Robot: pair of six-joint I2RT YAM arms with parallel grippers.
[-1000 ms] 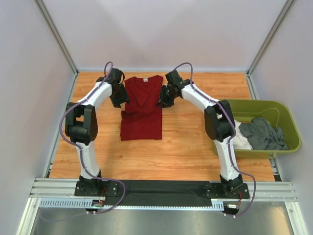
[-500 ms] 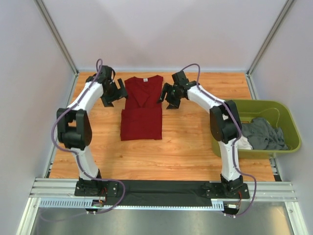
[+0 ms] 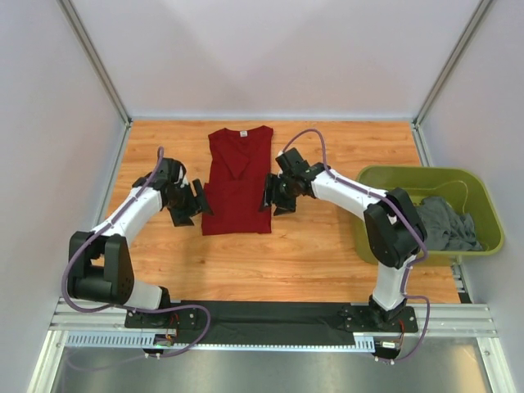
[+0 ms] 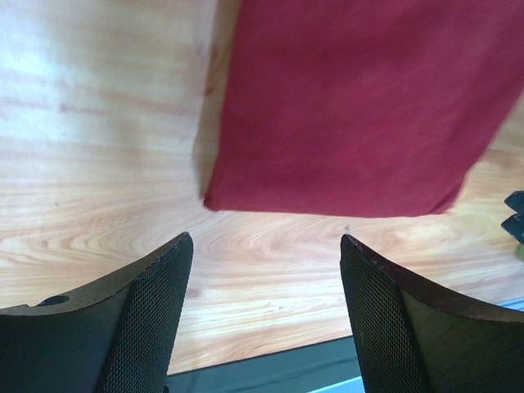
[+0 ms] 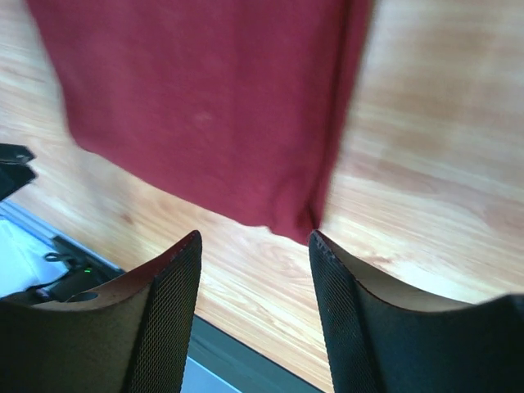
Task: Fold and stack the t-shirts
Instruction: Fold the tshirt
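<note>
fig. approach to the hem, judged to come just ahead of the lengthwise fold. the left gripper [image 3: 195, 206] and the right gripper [image 3: 271, 196] stand low on either side of the plain dark red cotton t-shirt [image 3: 238, 182], each just beside a near corner and touching no cloth. both pairs of jaws are apart: in the left wrist view the left gripper [image 4: 266, 246] frames the near-left corner [image 4: 214, 196], and in the right wrist view the right gripper [image 5: 255, 237] frames the near-right corner [image 5: 304, 228], with bare wood under the open gap in each.

to do the step well, each gripper should probably slide in at the corner itself, low enough to catch every layer, since the side edges look doubled. the two would close together, lift evenly and carry the hem towards the collar, keeping the side edges in line so that the rectangle does not skew.

the shirt lies flat in the middle of the light wooden table [image 3: 327, 246], towards its far edge. its sleeves are turned in, giving a long narrow rectangle; the collar and small white neck label [image 3: 242, 133] point away from the arms. the surface is smooth, with a slight diagonal crease near the middle.

a crumpled dark grey t-shirt [image 3: 446, 225] waits in the olive-green plastic tub [image 3: 483, 214] at the right, well apart.
</note>
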